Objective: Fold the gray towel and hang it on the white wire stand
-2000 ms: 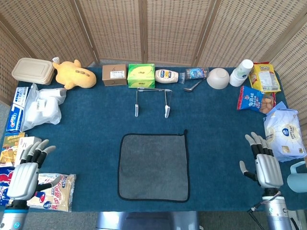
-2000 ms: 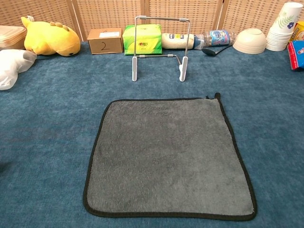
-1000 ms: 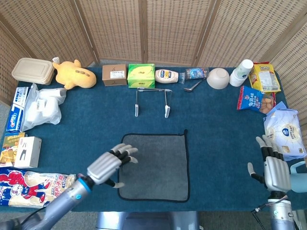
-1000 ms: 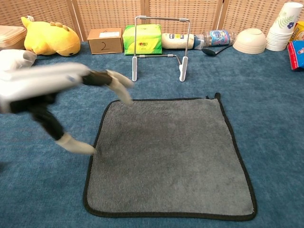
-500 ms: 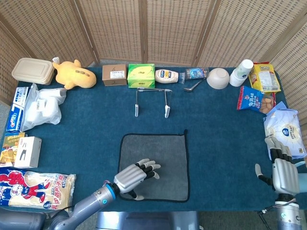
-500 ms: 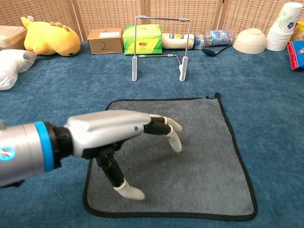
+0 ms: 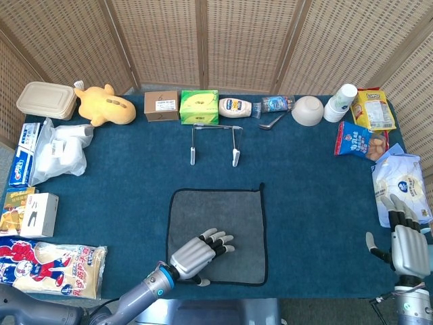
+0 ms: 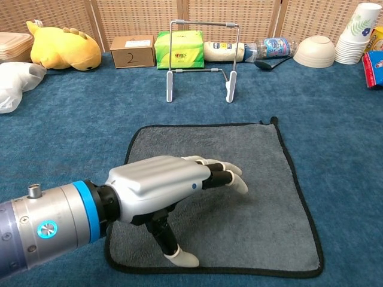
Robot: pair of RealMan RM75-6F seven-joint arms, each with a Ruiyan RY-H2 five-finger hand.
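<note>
Gray towel (image 7: 216, 235) is lying flat and unfolded on the blue surface (image 7: 122, 183), near the front edge. Over its front left part the left robot hand (image 7: 201, 249) is hovering palm down with fingers (image 8: 230, 174) stretched out and apart, gripping nothing; whether the thumb tip is touching the cloth cannot be told. Behind the towel, well apart from it, the white wire stand (image 7: 214, 143) is standing upright. Beyond the stand, a green box (image 7: 199, 106) and a brown box (image 7: 161, 105) are sitting in a row along the back. Off at the front right corner, the right robot hand (image 7: 408, 242) is hovering with fingers apart, holding nothing, just beside a white bag (image 7: 400, 188).
</note>
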